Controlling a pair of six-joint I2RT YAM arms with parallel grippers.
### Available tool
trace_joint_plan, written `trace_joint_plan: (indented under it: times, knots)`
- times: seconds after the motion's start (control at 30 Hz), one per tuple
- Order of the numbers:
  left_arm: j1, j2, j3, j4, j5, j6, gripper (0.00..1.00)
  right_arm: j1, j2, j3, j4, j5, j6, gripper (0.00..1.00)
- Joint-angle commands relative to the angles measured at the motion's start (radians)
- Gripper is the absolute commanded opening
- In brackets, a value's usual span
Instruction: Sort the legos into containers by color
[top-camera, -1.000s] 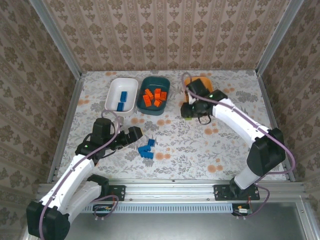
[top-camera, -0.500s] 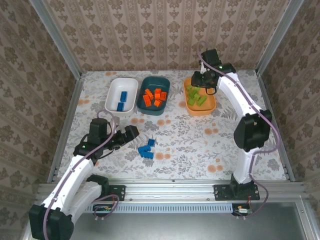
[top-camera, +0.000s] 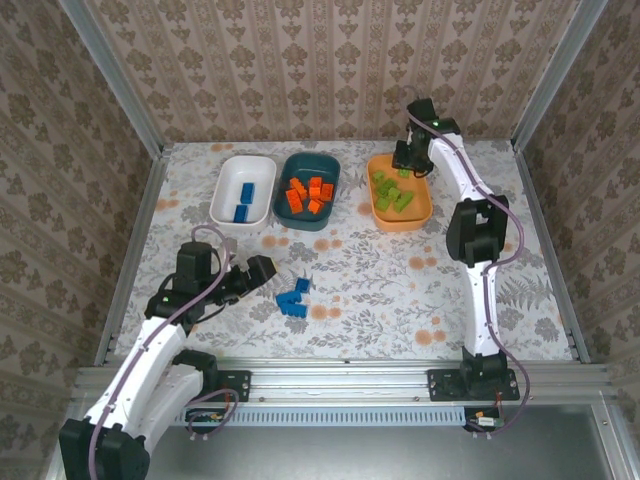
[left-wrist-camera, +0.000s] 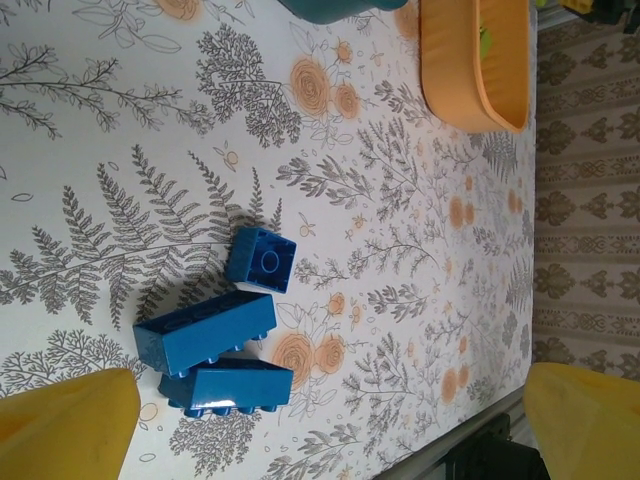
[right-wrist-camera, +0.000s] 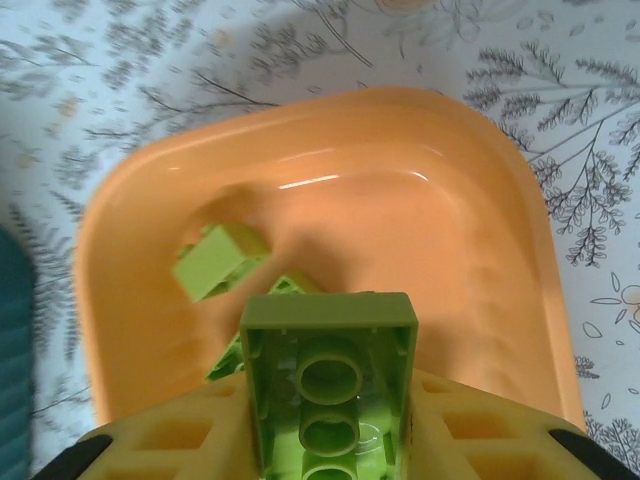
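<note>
Jaws of right gripper (right-wrist-camera: 330, 455) pinched on green lego (right-wrist-camera: 328, 370) (held over orange bin (right-wrist-camera: 480, 250)) | left gripper (left-wrist-camera: 330, 420) jaws spread, blue legos (left-wrist-camera: 207, 332) framed on desk (left-wrist-camera: 420, 250).

Overhead view looks down; close wrist views share its orange bin (top-camera: 422, 203).

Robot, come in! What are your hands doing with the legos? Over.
Right gripper shut on green brick, over orange bin. Left gripper open, facing three blue bricks on table. Nothing between them.
</note>
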Motion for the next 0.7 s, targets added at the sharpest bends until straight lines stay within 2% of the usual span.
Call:
trace_joint_plan:
  times: [0.0, 0.23, 0.47, 0.67]
  knots:
    - [0.012, -0.005, -0.032, 0.023, 0.021, -0.005, 1.00, 0.003, 0.037, 0.037, -0.063, 0.011, 0.010, 0.37]
    - [0.012, 0.016, -0.028, 0.042, 0.032, -0.014, 1.00, 0.001, 0.060, 0.012, -0.051, 0.000, 0.015, 0.38]
    - [0.012, 0.016, -0.032, 0.046, 0.032, -0.016, 1.00, 0.000, 0.031, -0.018, -0.040, 0.005, 0.010, 0.52]
    - [0.011, 0.016, -0.032, 0.048, 0.033, -0.014, 1.00, 0.000, -0.033, -0.061, -0.023, -0.017, 0.015, 0.57]
